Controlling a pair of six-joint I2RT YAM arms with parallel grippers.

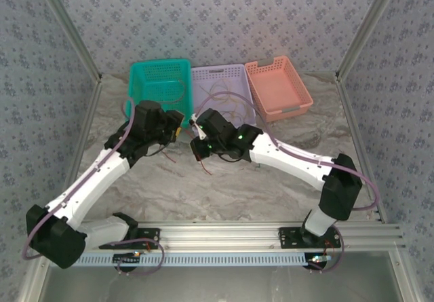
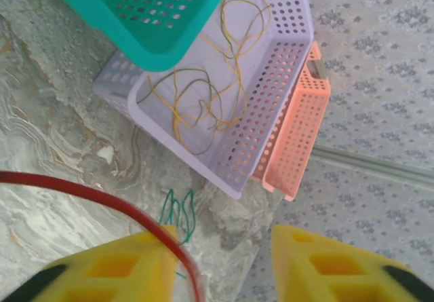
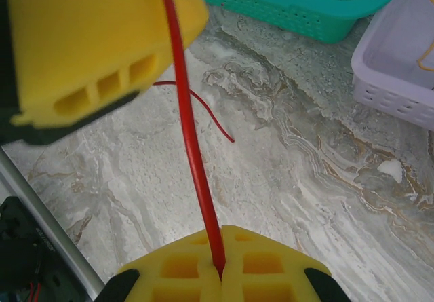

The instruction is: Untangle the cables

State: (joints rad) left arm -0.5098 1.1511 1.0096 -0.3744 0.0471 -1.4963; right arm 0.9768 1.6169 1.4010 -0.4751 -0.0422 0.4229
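Note:
My right gripper (image 3: 220, 271) is shut on the red cable (image 3: 193, 153), which runs taut up past a yellow finger (image 3: 102, 37) of the left gripper. A loose red end (image 3: 210, 115) lies on the marble table. In the left wrist view the same red cable (image 2: 81, 190) arcs in from the left and crosses the inner edge of the left finger (image 2: 115, 268). The left gripper (image 2: 224, 261) has a clear gap between its jaws. A thin green cable (image 2: 180, 210) lies on the table just ahead. From above, both grippers (image 1: 178, 127) (image 1: 196, 134) meet in front of the baskets.
Three baskets stand at the back: teal (image 1: 159, 78), purple (image 1: 220, 88) and orange (image 1: 278, 88). Yellow and dark green cables (image 2: 234, 78) are looped inside the purple basket (image 2: 196, 170). The aluminium rail (image 1: 224, 234) runs along the near edge.

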